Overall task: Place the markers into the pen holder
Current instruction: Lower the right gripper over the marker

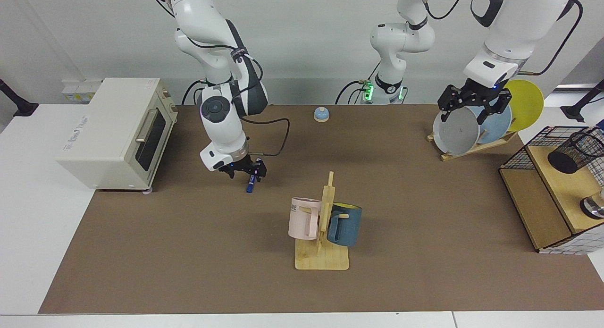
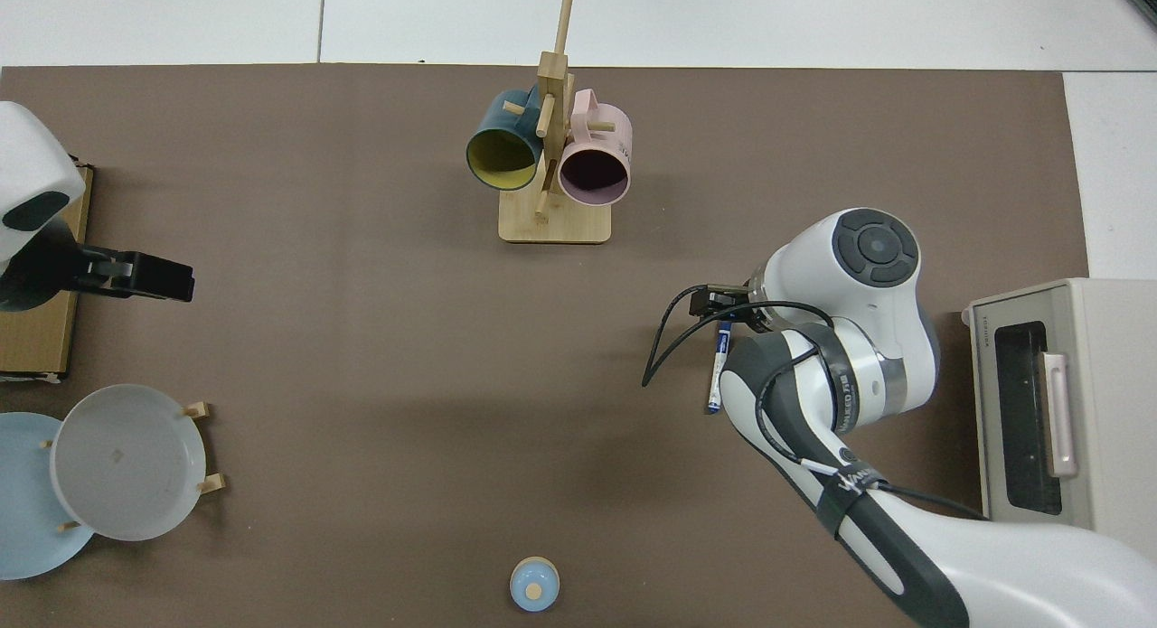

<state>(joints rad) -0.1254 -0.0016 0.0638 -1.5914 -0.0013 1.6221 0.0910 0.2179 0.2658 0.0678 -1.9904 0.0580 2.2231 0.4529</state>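
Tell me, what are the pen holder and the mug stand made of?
The pen holder looks like black metal wire mesh: you can see through its tiny holes. The mug stand looks like pale, bare wood, maybe bamboo, with peg arms and a flat solid base.

The right claw [image 1: 245,170] is sitting low over the marker [image 1: 250,183] at centre left of the frame, its fingers straddling the upper end. The left claw [image 1: 473,103] is hanging open at upper right, by the plates [image 1: 457,130]. The holder [image 1: 576,151] is lying tilted in the basket [image 1: 519,155] at far right.
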